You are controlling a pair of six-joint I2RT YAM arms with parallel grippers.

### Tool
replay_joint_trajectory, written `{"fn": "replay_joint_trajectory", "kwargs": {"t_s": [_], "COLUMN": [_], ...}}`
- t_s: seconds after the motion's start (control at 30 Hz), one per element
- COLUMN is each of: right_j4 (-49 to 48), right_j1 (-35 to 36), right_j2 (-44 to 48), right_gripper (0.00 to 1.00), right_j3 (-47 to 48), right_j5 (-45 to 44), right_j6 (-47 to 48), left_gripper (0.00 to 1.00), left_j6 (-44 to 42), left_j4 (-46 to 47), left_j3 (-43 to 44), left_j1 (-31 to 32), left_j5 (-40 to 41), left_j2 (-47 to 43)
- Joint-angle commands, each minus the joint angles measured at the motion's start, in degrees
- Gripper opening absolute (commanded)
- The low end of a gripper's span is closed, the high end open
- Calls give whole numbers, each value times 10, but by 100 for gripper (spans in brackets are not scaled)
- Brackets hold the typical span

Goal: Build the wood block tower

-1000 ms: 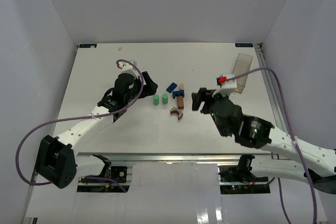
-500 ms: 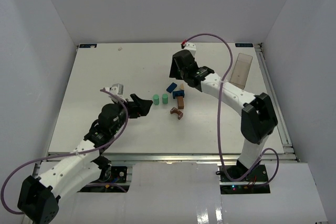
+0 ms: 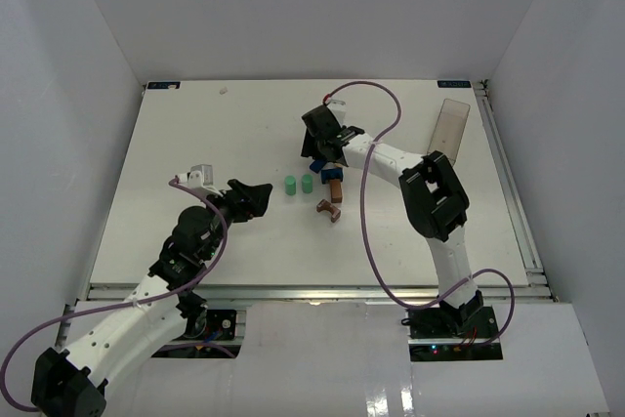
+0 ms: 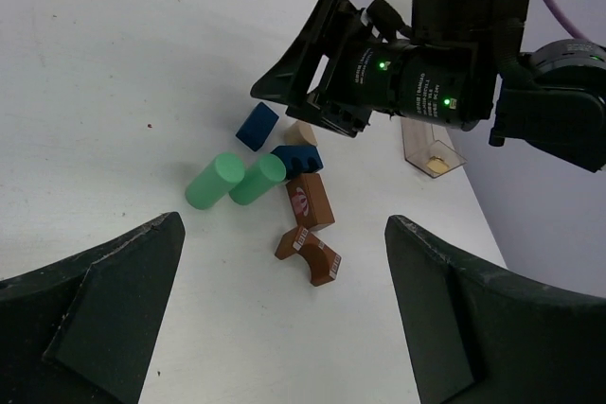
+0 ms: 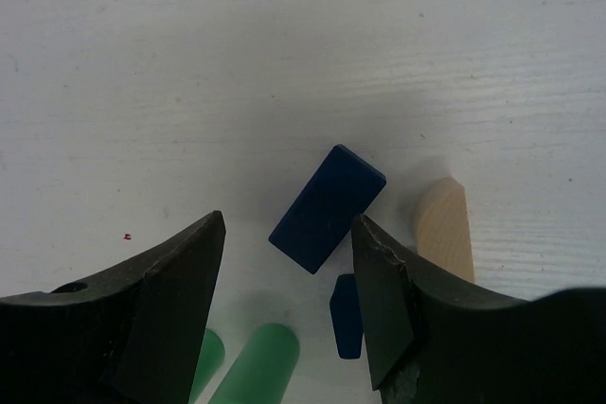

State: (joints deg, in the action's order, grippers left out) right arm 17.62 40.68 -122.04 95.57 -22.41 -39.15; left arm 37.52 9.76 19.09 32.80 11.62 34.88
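The loose wooden blocks lie at mid-table. Two green cylinders [image 3: 290,185] [image 3: 307,184] rest side by side, with a brown brick [image 3: 335,189] and a brown arch [image 3: 329,210] to their right. My right gripper [image 3: 317,151] [image 5: 288,222] hovers open, its jaws straddling a flat blue piece [image 5: 328,207] without touching it. A second blue piece [image 5: 347,316] and a tan piece [image 5: 444,229] lie beside it. My left gripper [image 3: 256,197] [image 4: 284,224] is wide open and empty, left of the cylinders [image 4: 213,182] and facing the arch [image 4: 309,253].
A clear plastic box [image 3: 449,124] stands at the back right, near the table's right rail. White walls close in the table on three sides. The right arm's cable loops over the far middle of the table.
My right gripper has swung from the far side down and left over the blue pieces. My left gripper has lifted slightly and opened fully. The blocks have not moved.
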Motion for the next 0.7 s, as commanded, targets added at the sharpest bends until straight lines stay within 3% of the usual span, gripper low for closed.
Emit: {"fn": "replay_joint_trajectory", "kwargs": {"t_s": [0.0,0.33,0.67], "right_j4": [21,64,83], "right_j1": [-3,-1,0], "right_j2": [-14,-52,-101], "right_gripper": [63,69,67], "right_j3": [15,41,97], "right_j5": [-24,-36,-39], "right_j6": [-57,-109,-82], "left_gripper": [98,98,98], "left_j6": [1,0,0], "left_j4": [6,3,2], "left_j3": [5,1,3], "left_j1": [3,3,4], "left_j5": [0,2,1], "left_j2": [-1,-24,-22]}}
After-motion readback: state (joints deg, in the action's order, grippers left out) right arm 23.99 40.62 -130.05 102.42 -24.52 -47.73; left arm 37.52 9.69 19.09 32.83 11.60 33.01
